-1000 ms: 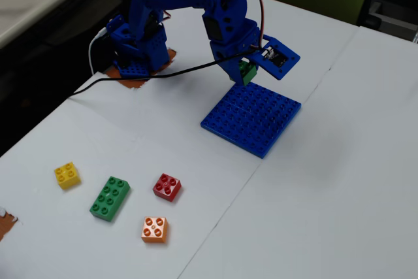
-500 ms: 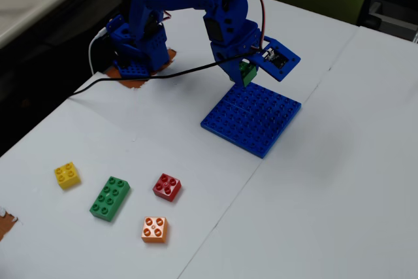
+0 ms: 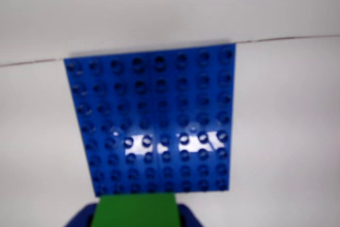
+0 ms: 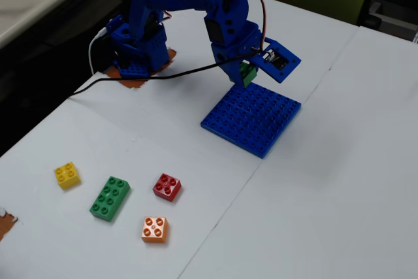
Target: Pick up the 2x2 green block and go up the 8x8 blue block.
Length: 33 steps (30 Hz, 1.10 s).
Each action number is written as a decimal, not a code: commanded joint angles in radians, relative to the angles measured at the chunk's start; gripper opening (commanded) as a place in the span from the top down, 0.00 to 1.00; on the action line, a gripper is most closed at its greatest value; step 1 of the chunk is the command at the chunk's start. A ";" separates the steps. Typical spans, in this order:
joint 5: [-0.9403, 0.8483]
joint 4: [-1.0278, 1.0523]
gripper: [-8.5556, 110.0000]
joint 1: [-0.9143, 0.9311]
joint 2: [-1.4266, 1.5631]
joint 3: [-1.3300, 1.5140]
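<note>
In the fixed view my gripper (image 4: 245,75) is shut on the 2x2 green block (image 4: 247,72) and holds it in the air just above the far edge of the 8x8 blue block (image 4: 253,117). The wrist view looks down on the 8x8 blue block (image 3: 154,120), a flat studded square lying on the white table. At the bottom edge of that view the 2x2 green block (image 3: 135,211) sits between my blue fingers (image 3: 79,219), short of the plate's near edge. My gripper (image 3: 135,219) is mostly cut off there.
On the left of the table lie a yellow brick (image 4: 68,175), a longer green brick (image 4: 110,198), a red brick (image 4: 167,187) and an orange brick (image 4: 155,229). A black cable (image 4: 157,75) runs from the gripper. The table's right half is bare white.
The arm has shifted only very slightly downward with the green block; the bricks and the blue plate have not moved.
</note>
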 commanded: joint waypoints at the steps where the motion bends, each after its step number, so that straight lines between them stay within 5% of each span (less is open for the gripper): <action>1: 0.006 0.008 0.92 -0.003 0.009 -0.034; 33: -0.005 0.008 0.92 0.006 0.008 -0.037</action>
